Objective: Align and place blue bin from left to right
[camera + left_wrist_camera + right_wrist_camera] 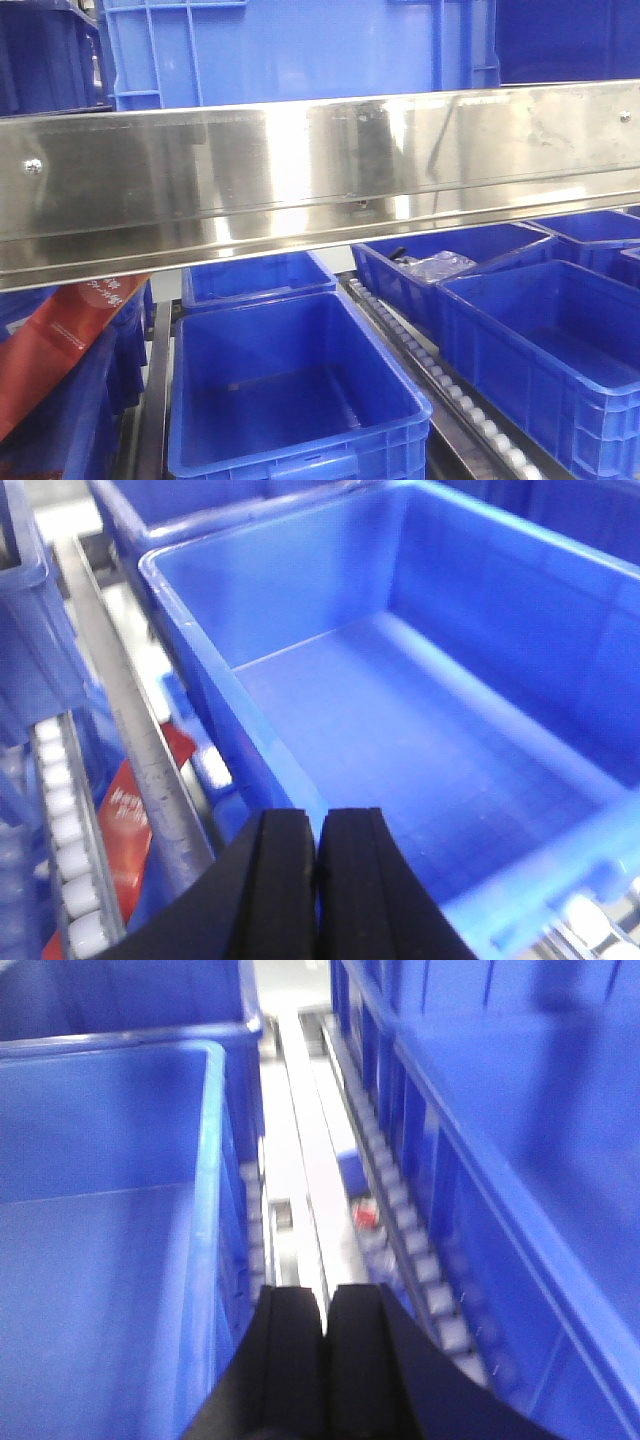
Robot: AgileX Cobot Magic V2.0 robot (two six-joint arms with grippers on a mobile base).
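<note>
**Both grippers pressed shut, empty; bin sits on the rack**

Front view: wide polished steel rail (320,170) crosses the frame. Below it, at 6 o'clock, the empty blue rigid-plastic bin (295,395) rests in its lane. More blue bins sit at 3 o'clock, beyond a white roller track (450,395). A red card (60,345) leans at 8 o'clock. No arm shows here.

Left wrist view: left gripper (318,880) at 6 o'clock, black pads together, holding nothing, just above the bin's near-left rim. Bin interior bare.

Right wrist view: right gripper (325,1360) at 6 o'clock, pads also together, over the steel channel between two bins. Picture blurred.

Handling, my guess: empty so light, stiff, smooth-walled and slippery. The rolled rim looks the best purchase, or push the wall.

Room: lanes tight, neighbours close, rail overhead limits lift.
</note>
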